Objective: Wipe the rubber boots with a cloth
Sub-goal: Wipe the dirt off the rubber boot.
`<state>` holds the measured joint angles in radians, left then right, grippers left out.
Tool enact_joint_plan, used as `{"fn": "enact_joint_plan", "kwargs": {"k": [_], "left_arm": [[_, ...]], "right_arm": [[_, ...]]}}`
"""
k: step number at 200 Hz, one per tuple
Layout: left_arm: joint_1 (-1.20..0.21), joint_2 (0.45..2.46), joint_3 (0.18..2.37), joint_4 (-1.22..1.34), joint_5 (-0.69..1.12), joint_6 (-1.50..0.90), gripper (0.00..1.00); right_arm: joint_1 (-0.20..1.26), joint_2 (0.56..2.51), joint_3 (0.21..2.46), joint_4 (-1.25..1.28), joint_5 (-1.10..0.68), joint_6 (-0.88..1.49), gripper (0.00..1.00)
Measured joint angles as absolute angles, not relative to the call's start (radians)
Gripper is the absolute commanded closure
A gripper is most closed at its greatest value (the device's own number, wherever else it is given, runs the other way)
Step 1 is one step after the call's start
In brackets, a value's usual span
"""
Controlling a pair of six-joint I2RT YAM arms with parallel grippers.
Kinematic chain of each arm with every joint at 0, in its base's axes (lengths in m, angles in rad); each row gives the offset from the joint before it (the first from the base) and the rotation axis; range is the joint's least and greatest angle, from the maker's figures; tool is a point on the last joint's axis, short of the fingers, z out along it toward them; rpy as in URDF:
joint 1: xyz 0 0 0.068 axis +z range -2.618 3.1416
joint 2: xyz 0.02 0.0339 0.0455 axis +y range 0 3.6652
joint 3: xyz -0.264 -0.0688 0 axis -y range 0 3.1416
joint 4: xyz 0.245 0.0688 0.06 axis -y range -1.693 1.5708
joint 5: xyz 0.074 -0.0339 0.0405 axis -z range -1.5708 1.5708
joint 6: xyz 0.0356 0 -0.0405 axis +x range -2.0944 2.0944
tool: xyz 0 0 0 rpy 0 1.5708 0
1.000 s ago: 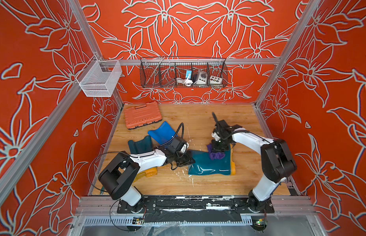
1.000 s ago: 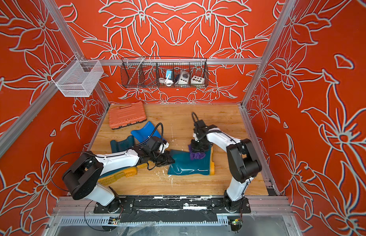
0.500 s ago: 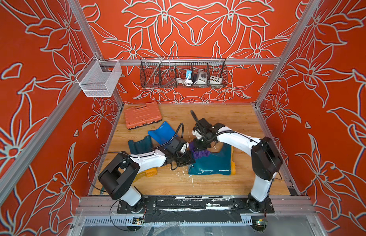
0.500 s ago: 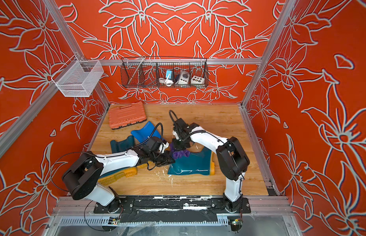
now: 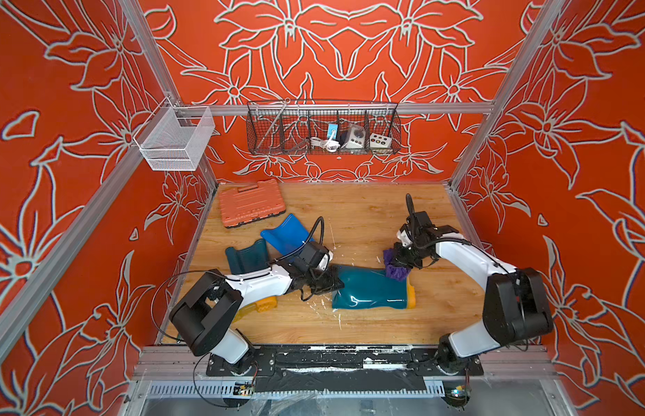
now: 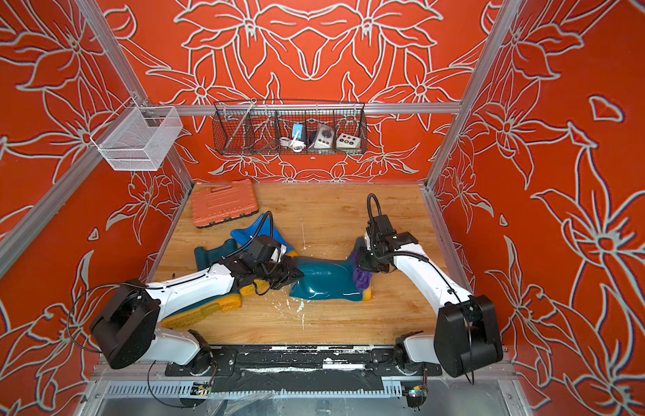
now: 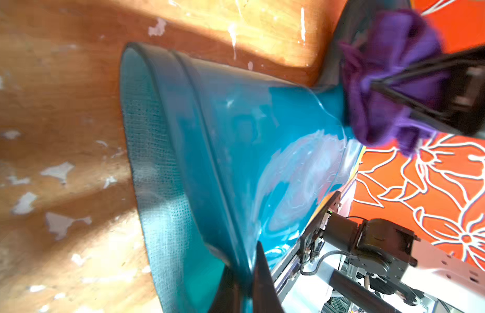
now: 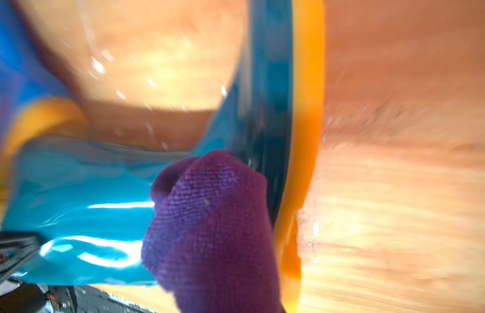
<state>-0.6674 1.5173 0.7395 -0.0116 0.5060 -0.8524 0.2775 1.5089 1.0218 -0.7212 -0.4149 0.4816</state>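
Left of lying teal boot (image 5: 368,293) – second teal boot (image 5: 245,255) and blue boot (image 5: 287,234), on the surface (image 5: 368,212). At its shaft rim, left fingers (image 7: 263,284) clamped on that rim. Near its orange sole, right fingers (image 5: 404,259) pinching bunched purple cloth (image 5: 395,270) – pressed against the boot

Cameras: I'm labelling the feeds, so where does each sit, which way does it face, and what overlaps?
Top views: high over the front edge, facing down at the table; left arm and right arm show.
Left wrist: on the left arm, facing along the teal boot; left gripper pinches its rim.
Right wrist: on the right arm, facing the cloth against that boot; fingers hidden.
Shared: all show boot and cloth; left wrist also sees the right gripper clamping cloth.
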Motion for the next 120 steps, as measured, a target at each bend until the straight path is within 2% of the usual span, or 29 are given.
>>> {"fn": "enact_joint_plan", "kwargs": {"k": [18, 50, 71, 96, 120], "left_arm": [[-0.669, 1.517, 0.744, -0.022, 0.500, -0.852, 1.00], [-0.670, 1.518, 0.777, -0.056, 0.499, -0.852, 1.00], [-0.670, 1.518, 0.785, -0.075, 0.498, -0.855, 1.00], [-0.673, 1.517, 0.786, -0.090, 0.490, -0.859, 1.00], [-0.673, 1.517, 0.800, -0.101, 0.472, -0.873, 1.00]], "right_arm": [[0.374, 1.544, 1.081, -0.725, -0.401, 0.491, 1.00], [0.665, 1.729, 1.306, -0.711, -0.389, 0.511, 1.00], [0.768, 1.790, 1.363, -0.696, -0.389, 0.504, 1.00], [0.684, 1.746, 1.243, -0.673, -0.398, 0.502, 1.00], [0.430, 1.637, 1.051, -0.694, -0.402, 0.476, 1.00]]}}
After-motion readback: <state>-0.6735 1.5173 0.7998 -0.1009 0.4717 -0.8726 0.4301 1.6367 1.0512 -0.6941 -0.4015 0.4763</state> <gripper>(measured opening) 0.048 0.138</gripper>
